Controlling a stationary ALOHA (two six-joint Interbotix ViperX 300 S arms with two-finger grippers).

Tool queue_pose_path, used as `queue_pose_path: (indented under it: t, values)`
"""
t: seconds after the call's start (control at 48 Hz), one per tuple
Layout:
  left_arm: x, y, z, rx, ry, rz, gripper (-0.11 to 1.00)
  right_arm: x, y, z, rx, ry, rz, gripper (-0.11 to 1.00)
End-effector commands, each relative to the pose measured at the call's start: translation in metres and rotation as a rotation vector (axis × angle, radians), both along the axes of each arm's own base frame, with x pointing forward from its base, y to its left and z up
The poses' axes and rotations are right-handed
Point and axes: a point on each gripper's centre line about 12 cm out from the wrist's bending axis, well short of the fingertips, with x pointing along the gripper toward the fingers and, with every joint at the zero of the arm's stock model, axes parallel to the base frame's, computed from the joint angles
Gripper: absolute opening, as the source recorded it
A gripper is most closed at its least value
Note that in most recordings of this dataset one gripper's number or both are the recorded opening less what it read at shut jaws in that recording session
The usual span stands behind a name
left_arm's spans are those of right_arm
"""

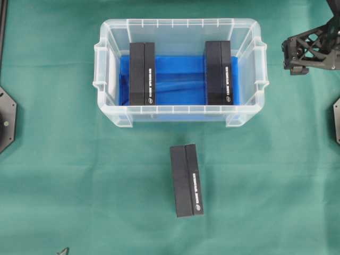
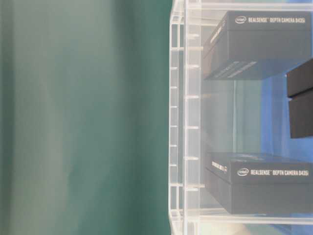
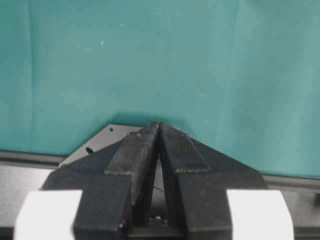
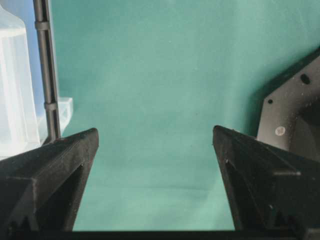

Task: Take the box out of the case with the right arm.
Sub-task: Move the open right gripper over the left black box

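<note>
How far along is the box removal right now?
One black box already lies on the green cloth outside the case. Two boxes, the left box and the right box, remain inside. The right pincer is open and empty beside the case; the left pincer is shut, idle.

A: Non-task stuff, quick?
B: Green cloth (image 1: 64,175), covers the whole table. It fills the gap between and ahead of the right gripper (image 4: 155,135), and everything ahead of the left gripper (image 3: 159,125).
A: Condition?
B: Faint vertical creases and a couple of white specks (image 3: 102,43), ahead of the left gripper.
A: Anything else?
B: Thin black rod (image 4: 45,70), upright, to the left of the right gripper; can't tell what it belongs to. Grey pointed scrap (image 1: 62,251) at the bottom edge of the overhead view, well apart from both grippers. Dark strip (image 1: 2,21) in the top left corner.
</note>
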Motion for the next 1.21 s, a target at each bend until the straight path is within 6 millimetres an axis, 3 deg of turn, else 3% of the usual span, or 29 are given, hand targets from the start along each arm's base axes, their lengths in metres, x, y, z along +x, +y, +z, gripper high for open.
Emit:
queue_pose_path:
  t: [0.0,0.271,0.417,0.667,1.189]
  values:
    - [0.002,0.0,0.007,0.002,-0.022,0.001,0.02,0.002,-0.001,0.007,-0.007,-0.027,0.001,0.9]
    - [0.002,0.0,0.007,0.002,-0.022,0.001,0.02,0.003,-0.001,0.008,-0.007,-0.035,0.0,0.9]
    - [0.003,0.0,0.007,0.002,-0.02,0.001,0.02,0.02,-0.003,0.013,-0.008,-0.08,0.009,0.9]
    - [0.002,0.0,0.007,0.002,-0.022,0.001,0.02,0.068,-0.007,0.016,-0.012,-0.09,0.043,0.88]
    - [0.001,0.001,0.007,0.002,-0.014,0.003,0.02,0.197,-0.01,0.023,-0.029,-0.174,0.109,0.88]
